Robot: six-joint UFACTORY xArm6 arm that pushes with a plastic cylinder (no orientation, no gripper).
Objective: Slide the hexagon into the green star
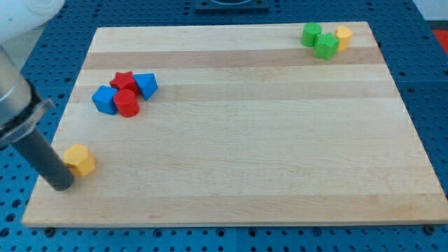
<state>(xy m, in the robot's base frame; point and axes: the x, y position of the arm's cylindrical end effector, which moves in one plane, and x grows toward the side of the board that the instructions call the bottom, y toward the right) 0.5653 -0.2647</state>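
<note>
A yellow hexagon block (80, 159) lies near the board's left edge, low in the view. My tip (60, 185) stands just left of and below it, touching or nearly touching its left side. The green star (326, 45) sits at the view's top right, far across the board from the hexagon. It is packed between a green round block (311, 33) on its upper left and a yellow block (344, 36) on its right.
A cluster sits at the upper left: a red star (124, 81), a red cylinder (127, 103), a blue cube (106, 99) and a blue triangular block (145, 85). The wooden board (238, 140) lies on a blue perforated table.
</note>
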